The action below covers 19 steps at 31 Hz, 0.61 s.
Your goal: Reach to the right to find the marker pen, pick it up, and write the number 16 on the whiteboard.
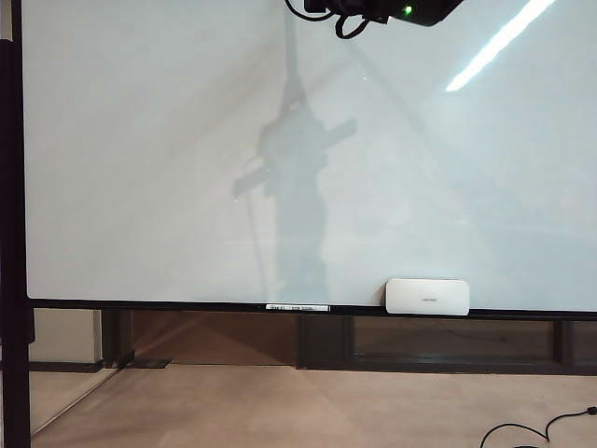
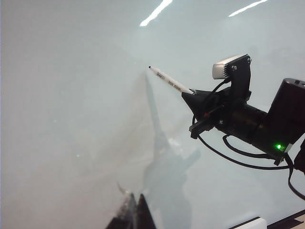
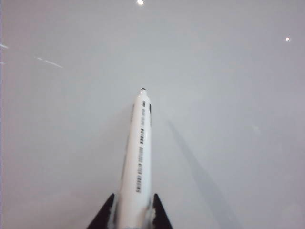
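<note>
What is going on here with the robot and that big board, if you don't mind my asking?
The right gripper is shut on a white marker pen and points its tip at the whiteboard, high up near the top of the exterior view. No strokes show on the board, so the number is not yet written. The left gripper holds nothing, high up by the board. A white eraser rests on the bottom ledge.

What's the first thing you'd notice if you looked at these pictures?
The huge glossy white whiteboard, with nothing written on it. Next, the right gripper, high up in front of it, clamps a slim white marker pen with its tip pointing at the board. A small white rounded eraser sits on the bottom ledge.
</note>
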Each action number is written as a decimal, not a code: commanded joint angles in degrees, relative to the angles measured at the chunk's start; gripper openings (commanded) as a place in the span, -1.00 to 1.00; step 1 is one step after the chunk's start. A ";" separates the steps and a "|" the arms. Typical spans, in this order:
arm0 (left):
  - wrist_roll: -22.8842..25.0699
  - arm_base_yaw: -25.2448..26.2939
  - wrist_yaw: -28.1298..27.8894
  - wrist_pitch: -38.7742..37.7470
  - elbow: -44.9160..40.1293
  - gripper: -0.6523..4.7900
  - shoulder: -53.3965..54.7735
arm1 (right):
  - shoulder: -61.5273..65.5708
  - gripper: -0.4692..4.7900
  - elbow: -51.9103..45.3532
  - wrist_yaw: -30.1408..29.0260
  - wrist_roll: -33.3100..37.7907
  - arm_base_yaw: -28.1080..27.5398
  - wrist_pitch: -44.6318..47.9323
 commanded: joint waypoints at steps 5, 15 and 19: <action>0.04 0.00 -0.20 0.09 0.22 -0.78 -0.09 | 0.48 -0.84 0.50 0.24 -0.17 -0.44 1.07; 0.52 0.00 -0.22 -0.04 0.22 -0.78 -0.15 | 0.68 -0.84 0.50 0.26 0.13 -1.99 0.35; 1.20 0.00 -0.22 -0.04 0.22 -0.78 -0.15 | 0.81 -0.84 0.50 0.26 0.28 -2.23 -1.49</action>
